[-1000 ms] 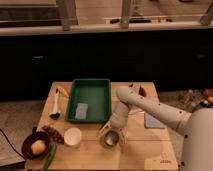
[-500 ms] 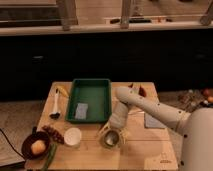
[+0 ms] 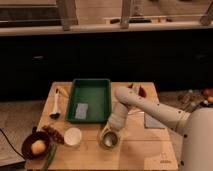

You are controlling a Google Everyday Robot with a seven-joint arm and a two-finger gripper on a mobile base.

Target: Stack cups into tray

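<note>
- Tray: far middle of the table, no cups in it, just a flat grey pad.
- Gripper: down over the greenish-grey cup, on the table near the tray's front edge. Grip state: can't tell.
- White cup: on the table to the left, untouched.
- Status: nothing stacked, both cups left.

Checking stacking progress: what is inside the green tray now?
Only a flat grey rectangle lies in the tray; no cup. The gripper sits at the greenish-grey cup outside it, partly covering that cup.
</note>
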